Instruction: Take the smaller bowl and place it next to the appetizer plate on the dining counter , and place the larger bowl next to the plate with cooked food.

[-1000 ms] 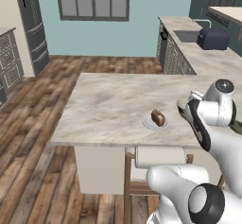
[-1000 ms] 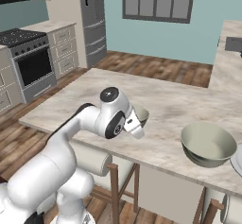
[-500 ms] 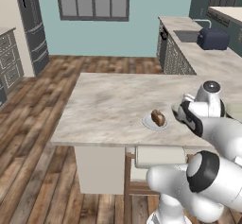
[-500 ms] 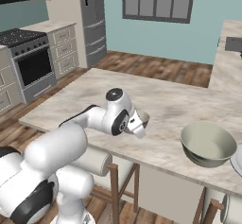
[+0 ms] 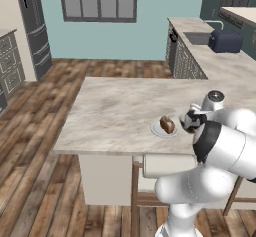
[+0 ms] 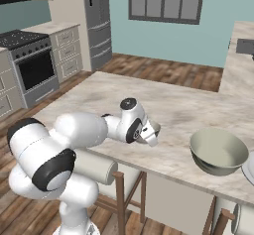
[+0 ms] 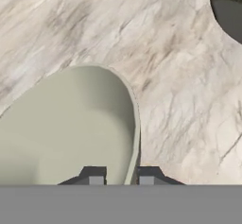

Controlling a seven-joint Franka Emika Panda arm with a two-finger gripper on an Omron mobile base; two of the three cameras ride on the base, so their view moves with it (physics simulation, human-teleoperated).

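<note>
Hand view: gripper [image 7: 120, 176] clamped on small bowl's [image 7: 66, 128] rim, above the counter [image 7: 179, 90]. Swung closer to the plate [image 5: 165, 129] just now, so probably about to set down.

- smaller bowl [image 7: 71, 128]: hand view cuts it at left and bottom edges; only rim arc plus part of cream inside visible, straddled by fingertips [image 7: 94, 176].
- gripper [image 7: 120, 178]: finger bases lost under bottom band.
- right base view: wrist covers most of that bowl, only sliver visible.
- larger bowl [image 6: 219, 151]: in hand view, clipped dark corner far up-right of tool.
- plate [image 5: 164, 130] beside tool: food on it too blurry to identify.
</note>
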